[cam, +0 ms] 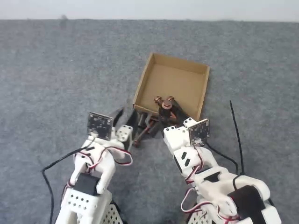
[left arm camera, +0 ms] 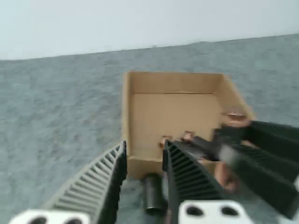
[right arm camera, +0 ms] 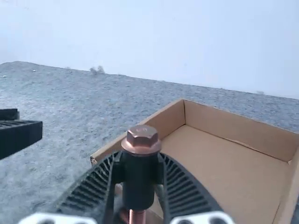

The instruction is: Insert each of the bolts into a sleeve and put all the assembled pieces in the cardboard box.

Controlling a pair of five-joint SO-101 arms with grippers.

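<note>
One piece (right arm camera: 138, 173), upright, clamped in your right gripper (right arm camera: 138, 164) at the box (right arm camera: 233, 127) near wall, interior just ahead; left gripper (left arm camera: 144, 148) spread, holding nothing.

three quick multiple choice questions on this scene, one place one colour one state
1. Where is the bolt that the right gripper holds? A flat on the table B inside a black sleeve C in a glass jar
2. Its head colour? A copper B blue C white
3. Fingers of the left gripper? A shut on the box B shut on a bolt C open
Answers: B, the sleeve wraps its shank; A, the head looks copper; C, a gap stands between them.
</note>
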